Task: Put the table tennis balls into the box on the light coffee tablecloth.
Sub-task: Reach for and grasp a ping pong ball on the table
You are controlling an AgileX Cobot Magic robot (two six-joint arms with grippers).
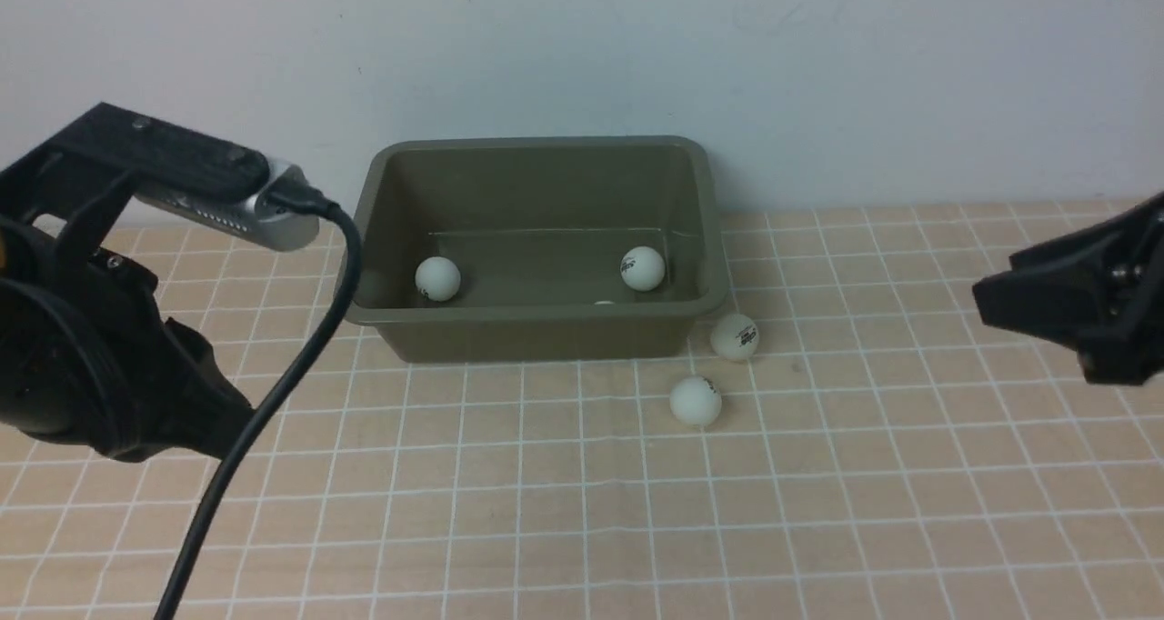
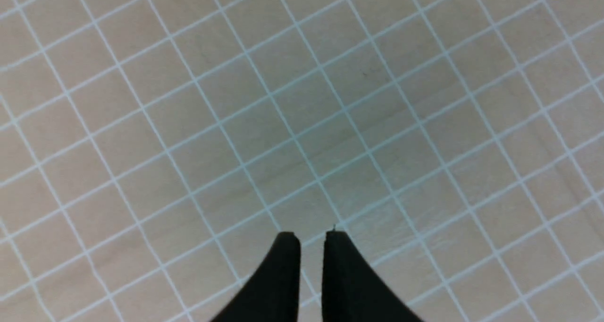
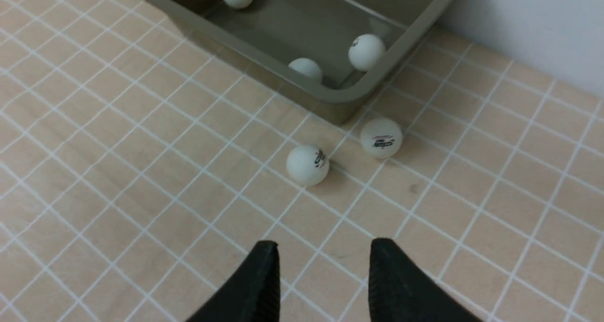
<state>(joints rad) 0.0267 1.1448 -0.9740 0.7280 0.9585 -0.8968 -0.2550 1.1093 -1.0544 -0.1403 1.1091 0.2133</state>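
The olive-green box (image 1: 546,336) stands at the back of the light coffee tablecloth (image 1: 582,511), against the wall. Three table tennis balls lie inside it: one left (image 1: 437,278), one right (image 1: 642,268), and one (image 1: 605,303) mostly hidden by the front wall. Two more balls lie on the cloth by the box's front right corner, one close to it (image 1: 735,336) and one nearer me (image 1: 696,400). My right gripper (image 3: 323,241) hovers open and empty, short of these two balls (image 3: 307,165) (image 3: 381,138). My left gripper (image 2: 311,234) is shut over bare cloth, far left of the box.
A pale wall (image 1: 818,75) rises right behind the box. The left arm's black cable (image 1: 273,402) hangs down to the cloth's front left. The right arm (image 1: 1082,302) reaches in from the right edge.
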